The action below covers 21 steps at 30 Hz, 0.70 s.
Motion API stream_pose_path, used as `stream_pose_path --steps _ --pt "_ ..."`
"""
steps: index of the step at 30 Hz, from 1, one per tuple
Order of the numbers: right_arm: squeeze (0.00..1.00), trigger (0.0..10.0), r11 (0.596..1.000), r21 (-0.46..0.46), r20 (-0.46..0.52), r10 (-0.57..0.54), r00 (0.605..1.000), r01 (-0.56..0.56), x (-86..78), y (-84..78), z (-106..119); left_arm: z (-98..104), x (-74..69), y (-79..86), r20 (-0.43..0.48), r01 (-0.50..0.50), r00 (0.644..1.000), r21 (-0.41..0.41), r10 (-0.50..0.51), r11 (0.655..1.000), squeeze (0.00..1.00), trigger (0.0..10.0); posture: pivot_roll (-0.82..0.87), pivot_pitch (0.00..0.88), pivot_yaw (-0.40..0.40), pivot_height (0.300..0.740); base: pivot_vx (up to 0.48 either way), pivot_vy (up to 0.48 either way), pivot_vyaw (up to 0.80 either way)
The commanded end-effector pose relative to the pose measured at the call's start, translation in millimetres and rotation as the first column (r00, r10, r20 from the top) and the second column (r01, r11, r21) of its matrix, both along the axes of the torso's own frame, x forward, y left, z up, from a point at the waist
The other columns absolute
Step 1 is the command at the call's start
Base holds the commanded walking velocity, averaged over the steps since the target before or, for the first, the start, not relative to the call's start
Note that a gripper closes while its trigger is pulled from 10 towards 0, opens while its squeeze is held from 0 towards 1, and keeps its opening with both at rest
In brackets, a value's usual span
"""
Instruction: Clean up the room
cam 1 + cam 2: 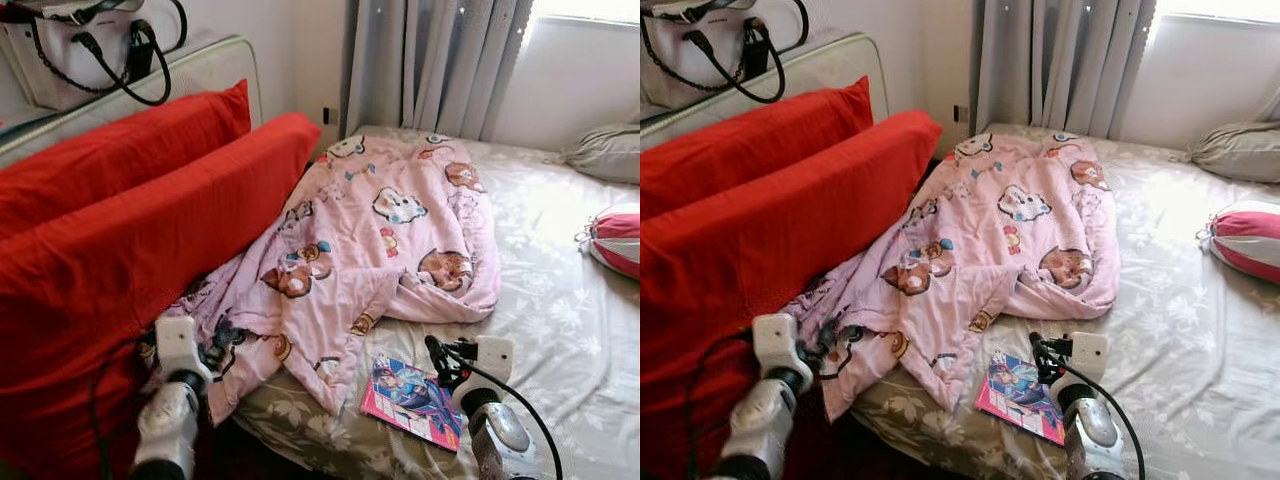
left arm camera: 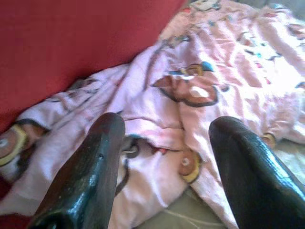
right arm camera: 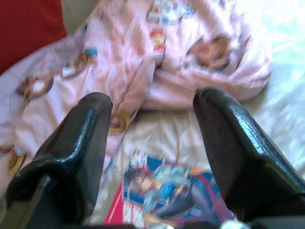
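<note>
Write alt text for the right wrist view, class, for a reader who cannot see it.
The right gripper, fingers open, hovers over a colourful magazine lying on a pale floral bedsheet. Beyond lies a crumpled pink cartoon-print blanket, with a red cushion in one corner.

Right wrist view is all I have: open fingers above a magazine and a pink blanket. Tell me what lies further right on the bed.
Observer: A pink-and-white striped cushion lies near the bed's right edge, with a grey pillow beyond it by the window.
Operator: Report where the left gripper is.
Observer: The left gripper hangs open over the blanket at its near-left corner, beside the red pillows.
Operator: Say what sits behind those pillows.
Observer: A white handbag with black straps rests on top of the headboard.
</note>
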State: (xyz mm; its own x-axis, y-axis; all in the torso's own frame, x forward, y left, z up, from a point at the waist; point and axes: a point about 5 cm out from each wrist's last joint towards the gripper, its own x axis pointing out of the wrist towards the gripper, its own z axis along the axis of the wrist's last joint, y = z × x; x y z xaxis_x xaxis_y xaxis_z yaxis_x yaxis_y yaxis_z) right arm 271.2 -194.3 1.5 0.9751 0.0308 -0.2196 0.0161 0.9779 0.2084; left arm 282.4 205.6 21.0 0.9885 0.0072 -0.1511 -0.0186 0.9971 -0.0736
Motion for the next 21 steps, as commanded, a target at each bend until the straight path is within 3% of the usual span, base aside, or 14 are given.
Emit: stream_pose_path --steps 1,11,21 --pt "0.0 10.0 1.0 0.002 0.04 -0.028 0.999 0.028 2.1 -2.9 5.6 13.8 6.7 1.7 0.075 0.008 0.997 0.021 -0.01 1.0 0.0 10.0 0.06 0.0 -0.014 0.74 0.0 0.0 0.0" --pt "0.0 10.0 0.989 -0.01 0.121 -0.148 0.982 0.151 1.4 -24.8 18.8 29.6 11.9 -19.9 0.165 0.088 0.983 -0.013 -0.084 0.996 0.0 10.0 0.04 0.0 -0.024 0.74 0.0 0.0 0.0" --pt "0.0 10.0 0.99 -0.059 0.152 -0.116 0.982 0.126 2.3 -26.5 26.6 42.8 6.4 -22.6 0.218 0.094 0.972 -0.016 -0.089 0.995 0.0 10.0 0.08 0.0 -0.027 0.74 0.0 0.0 0.0"
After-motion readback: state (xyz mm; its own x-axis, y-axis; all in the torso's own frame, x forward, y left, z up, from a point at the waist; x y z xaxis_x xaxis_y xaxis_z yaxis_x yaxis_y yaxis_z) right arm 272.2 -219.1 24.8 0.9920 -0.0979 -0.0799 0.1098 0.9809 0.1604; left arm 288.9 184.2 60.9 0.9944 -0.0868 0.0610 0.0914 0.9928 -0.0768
